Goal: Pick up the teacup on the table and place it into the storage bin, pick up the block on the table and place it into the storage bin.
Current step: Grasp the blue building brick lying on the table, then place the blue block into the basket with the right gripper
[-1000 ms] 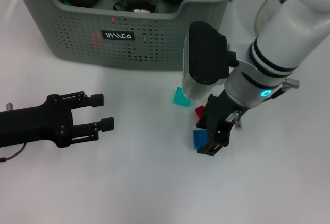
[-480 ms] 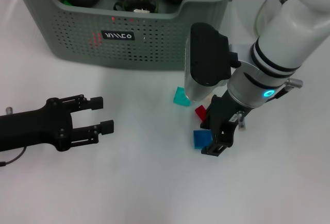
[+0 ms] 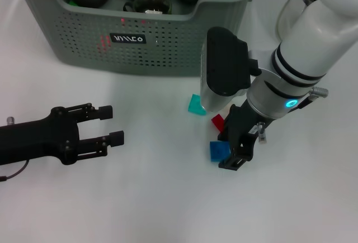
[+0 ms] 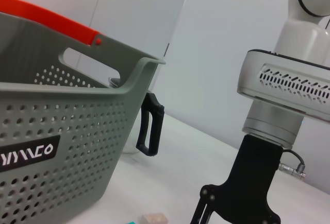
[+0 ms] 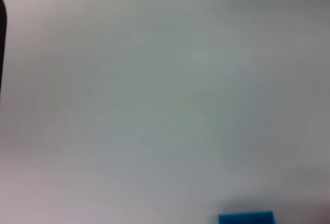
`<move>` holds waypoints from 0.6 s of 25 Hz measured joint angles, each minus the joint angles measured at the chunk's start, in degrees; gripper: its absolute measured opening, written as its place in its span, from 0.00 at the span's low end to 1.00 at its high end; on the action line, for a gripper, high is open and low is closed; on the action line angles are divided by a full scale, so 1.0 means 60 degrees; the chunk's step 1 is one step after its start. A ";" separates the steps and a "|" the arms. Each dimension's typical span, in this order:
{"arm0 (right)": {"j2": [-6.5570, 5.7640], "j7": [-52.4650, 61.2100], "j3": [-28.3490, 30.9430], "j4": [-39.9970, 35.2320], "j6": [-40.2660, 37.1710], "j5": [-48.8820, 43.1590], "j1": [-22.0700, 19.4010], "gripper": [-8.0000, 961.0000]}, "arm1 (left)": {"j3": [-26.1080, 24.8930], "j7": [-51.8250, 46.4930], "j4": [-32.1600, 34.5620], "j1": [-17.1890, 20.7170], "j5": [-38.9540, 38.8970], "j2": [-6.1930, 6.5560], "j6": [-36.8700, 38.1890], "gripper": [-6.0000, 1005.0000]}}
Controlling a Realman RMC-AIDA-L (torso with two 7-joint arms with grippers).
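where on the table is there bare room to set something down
Bare white table runs along the near edge, and between the open left gripper and the small blue block. It is crowded around the right gripper, down beside the blue block with the red block and teal block close by, and inside the grey-green perforated storage bin.

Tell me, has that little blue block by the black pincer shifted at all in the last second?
No. Against the fixed red block, the blue block sits in the same place in the head view, with the right pincer down beside it.
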 joint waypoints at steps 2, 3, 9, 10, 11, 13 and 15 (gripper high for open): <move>0.0001 -0.0001 -0.0025 0.0000 0.0045 0.0000 -0.0007 0.63 | -0.0002 -0.0001 0.0009 0.0012 0.0000 -0.0001 0.0006 0.72; 0.0001 -0.0001 -0.0024 0.0000 0.0061 0.0001 -0.0011 0.62 | -0.0002 -0.0002 0.0009 0.0014 0.0000 -0.0001 0.0007 0.72; 0.0001 0.0024 0.0172 -0.0013 0.0040 0.0022 -0.0013 0.61 | -0.0004 -0.0007 0.0011 0.0003 0.0000 0.0020 0.0012 0.72; 0.0002 0.0035 0.0175 -0.0017 0.0033 0.0021 -0.0013 0.57 | -0.0004 -0.0007 0.0014 0.0000 0.0000 0.0024 0.0012 0.72; 0.0002 0.0046 0.0177 -0.0018 0.0035 0.0019 -0.0013 0.54 | -0.0004 -0.0007 0.0015 -0.0005 0.0000 0.0029 0.0012 0.72; 0.0001 0.0073 0.0179 -0.0017 0.0053 0.0016 -0.0012 0.47 | -0.0004 -0.0007 0.0013 -0.0015 0.0000 0.0038 0.0012 0.72; 0.0000 0.0102 0.0271 -0.0019 0.0047 0.0027 -0.0019 0.43 | -0.0004 -0.0007 0.0016 -0.0021 0.0000 0.0039 0.0013 0.72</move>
